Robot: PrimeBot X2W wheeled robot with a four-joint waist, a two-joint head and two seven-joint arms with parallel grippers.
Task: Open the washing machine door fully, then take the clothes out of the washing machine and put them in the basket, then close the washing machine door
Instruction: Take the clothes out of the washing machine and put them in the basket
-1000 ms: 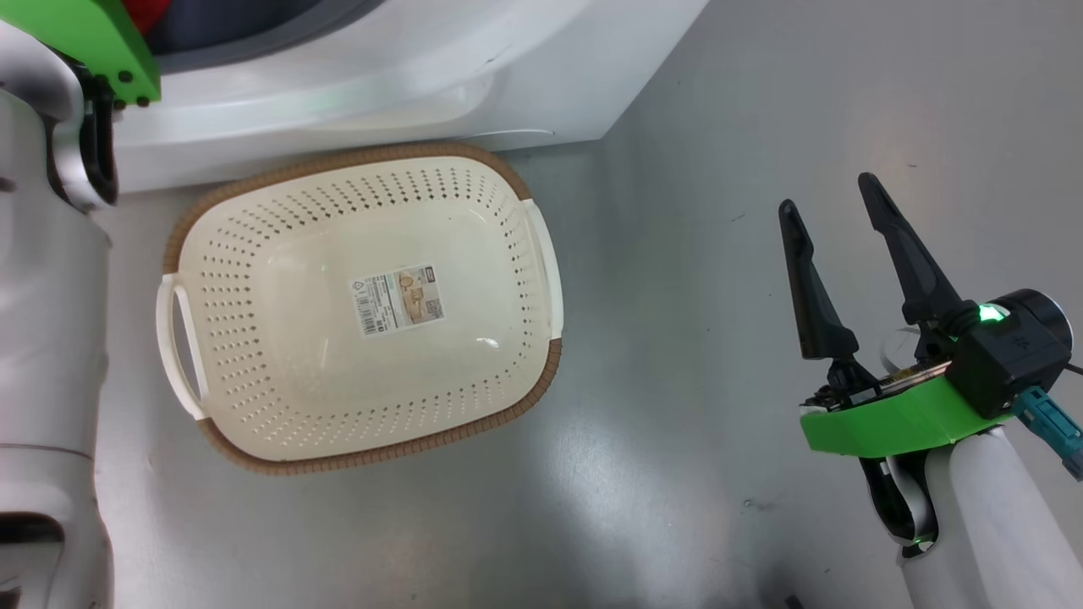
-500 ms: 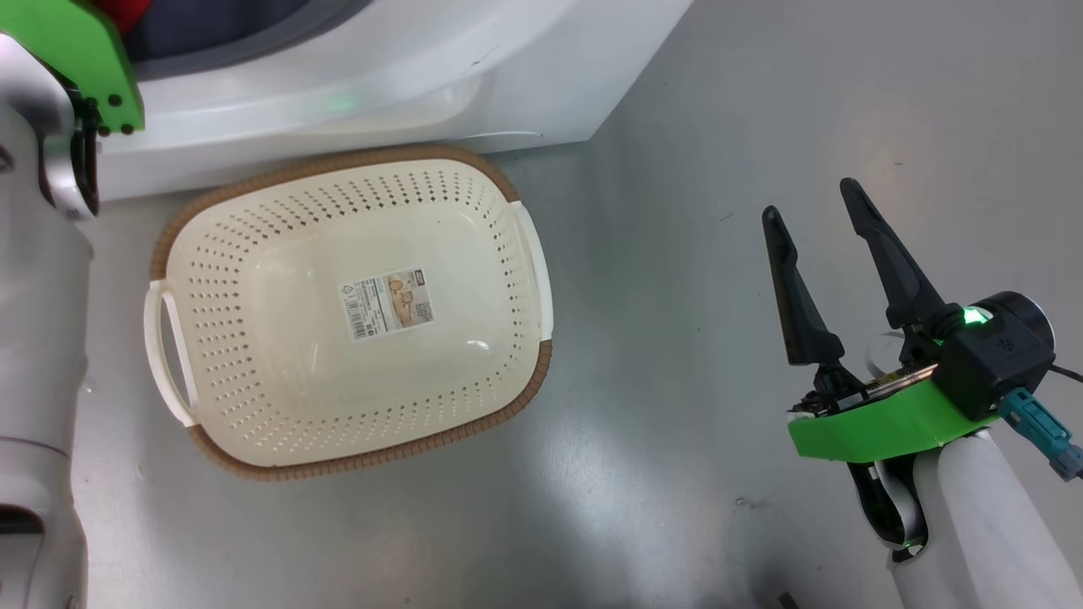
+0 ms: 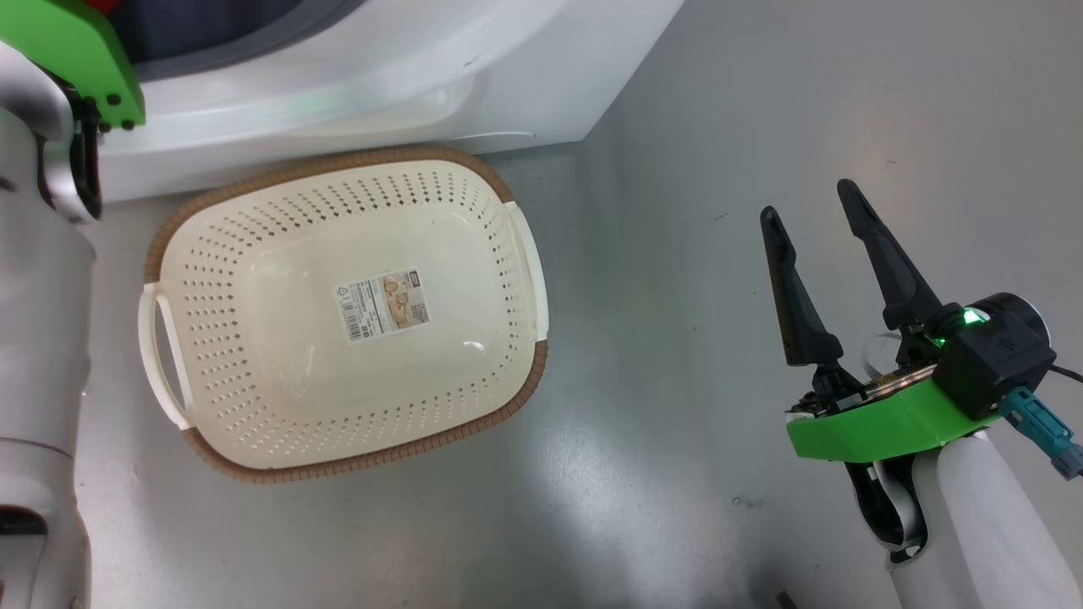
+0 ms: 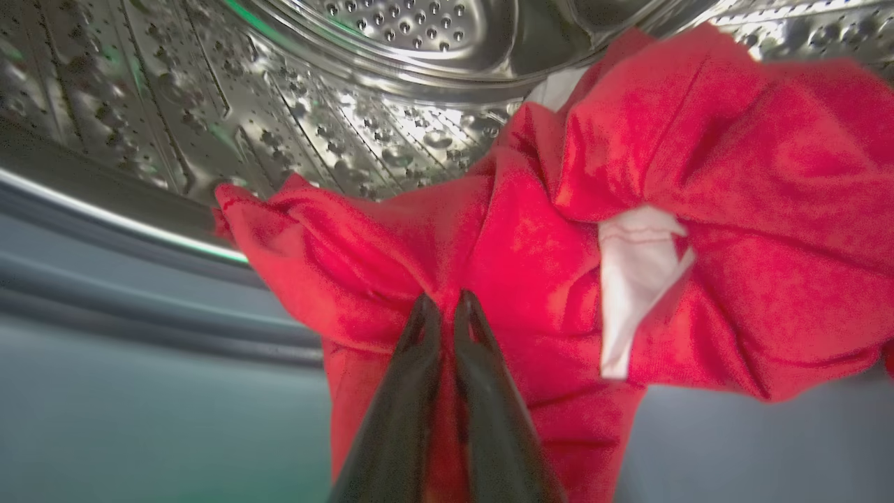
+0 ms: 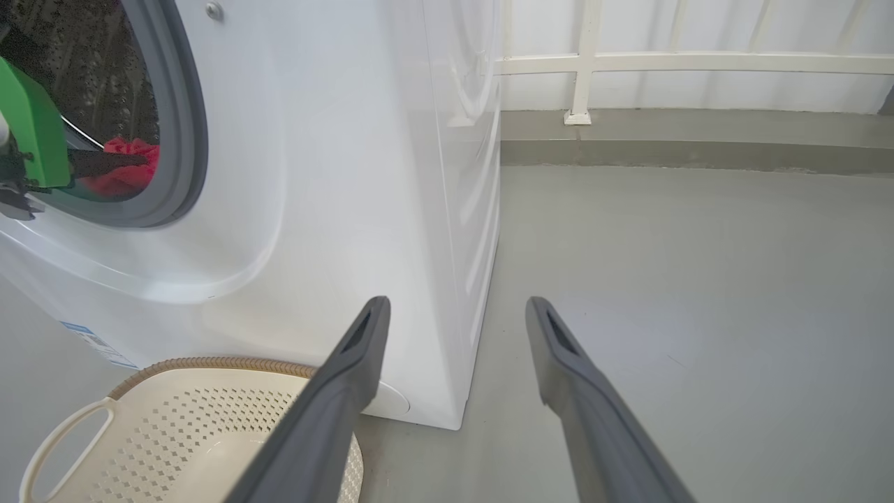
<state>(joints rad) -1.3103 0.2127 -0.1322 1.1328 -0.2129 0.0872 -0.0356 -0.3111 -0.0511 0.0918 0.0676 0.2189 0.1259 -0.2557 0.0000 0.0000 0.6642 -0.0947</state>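
My left jaws are pinched almost shut on a fold of the bright red soft garment [image 4: 698, 140] with a white label. It lies inside the perforated steel drum [image 4: 391, 28] of the big white front-loading washing machine [image 5: 349, 175]. The bunched cloth lies straight ahead of my dark fingers [image 4: 412, 405] and spreads to their right. The cream-white perforated plastic basket [image 3: 338, 162] with a brown rim stands empty on the grey floor [image 3: 761, 101], just in front of the machine and below its opening, so I judge the pull goes back and down. My left arm [image 3: 42, 338] reaches up into the machine. My right jaws hang wide open and empty, well apart from the basket.
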